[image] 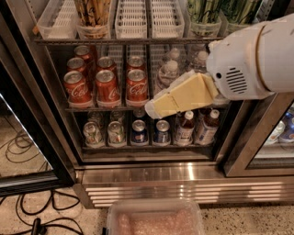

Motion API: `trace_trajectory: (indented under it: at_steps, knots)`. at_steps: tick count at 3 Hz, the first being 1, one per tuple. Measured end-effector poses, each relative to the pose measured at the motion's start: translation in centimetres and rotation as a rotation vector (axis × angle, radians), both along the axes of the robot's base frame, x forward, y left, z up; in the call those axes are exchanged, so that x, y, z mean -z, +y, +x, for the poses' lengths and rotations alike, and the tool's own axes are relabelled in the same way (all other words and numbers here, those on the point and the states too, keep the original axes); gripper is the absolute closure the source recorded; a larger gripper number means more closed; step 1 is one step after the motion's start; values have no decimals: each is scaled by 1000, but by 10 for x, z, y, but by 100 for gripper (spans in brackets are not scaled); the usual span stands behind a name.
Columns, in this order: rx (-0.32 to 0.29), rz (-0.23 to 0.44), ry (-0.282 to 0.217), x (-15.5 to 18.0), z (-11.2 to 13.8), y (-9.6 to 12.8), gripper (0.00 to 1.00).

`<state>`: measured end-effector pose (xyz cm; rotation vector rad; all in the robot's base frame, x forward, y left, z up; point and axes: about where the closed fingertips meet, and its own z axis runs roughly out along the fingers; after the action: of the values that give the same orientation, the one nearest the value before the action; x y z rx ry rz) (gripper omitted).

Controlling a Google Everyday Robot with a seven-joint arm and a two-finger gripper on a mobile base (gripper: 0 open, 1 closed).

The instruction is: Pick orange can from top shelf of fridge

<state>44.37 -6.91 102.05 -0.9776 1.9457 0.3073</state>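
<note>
The orange cans [92, 11], orange-gold with brown streaks, stand in a clear tub at the left of the top shelf [128, 41], cut off by the picture's top edge. The fridge [183, 176] stands open, with wire racks and a ribbed steel base. My gripper [154, 108], cream-yellow on a big white arm [257, 55], points left in front of the middle rack, beside the red cans. It is below the top shelf and to the right of the orange cans, holding nothing that I can see.
White slotted trays [149, 18] and green-and-white cans [220, 11] share the top shelf. Red cola cans [108, 85] and water bottles [167, 73] fill the middle rack; cans and bottles [161, 131] stand below. A clear tub [156, 220] and cables [41, 215] lie on the floor.
</note>
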Motion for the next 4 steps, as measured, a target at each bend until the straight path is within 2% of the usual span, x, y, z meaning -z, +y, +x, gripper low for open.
trace_trajectory:
  at_steps: [1,2,3,4]
  knots:
    - [-7,73,-36,0,7,25,0]
    - [-43,202,-64,2,29,94,0]
    - [-13,280,-78,7,48,142,0]
    - [71,258,-137,27,53,149,0]
